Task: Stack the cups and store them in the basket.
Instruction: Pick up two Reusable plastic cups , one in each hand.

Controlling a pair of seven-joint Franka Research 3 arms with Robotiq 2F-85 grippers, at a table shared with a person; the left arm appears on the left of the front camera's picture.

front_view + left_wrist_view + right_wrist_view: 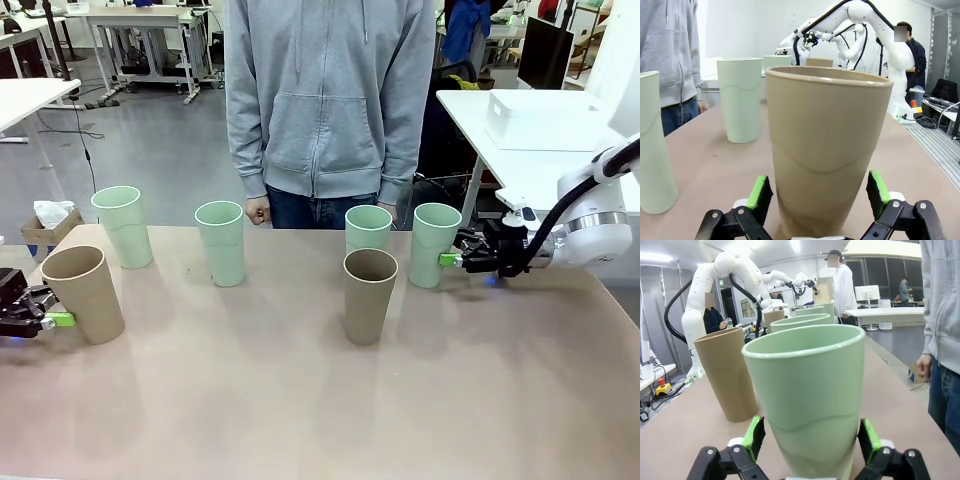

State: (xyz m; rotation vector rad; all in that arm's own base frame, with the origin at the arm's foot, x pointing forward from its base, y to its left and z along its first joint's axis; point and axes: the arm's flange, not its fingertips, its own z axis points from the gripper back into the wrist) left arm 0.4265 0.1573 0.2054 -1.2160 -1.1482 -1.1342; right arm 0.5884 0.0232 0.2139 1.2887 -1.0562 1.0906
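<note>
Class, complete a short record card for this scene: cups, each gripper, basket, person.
Cups: six upright on the table, unstacked; four green cups, two tan cups
Left gripper: open, fingers either side of the left tan cup
Right gripper: open, fingers either side of the rightmost green cup
Basket: white, on the side table at right, apart from the cups
Person: standing at the far edge, grey hoodie

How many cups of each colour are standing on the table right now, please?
Pale green cups: 4
Tan-brown cups: 2
Total: 6
</note>
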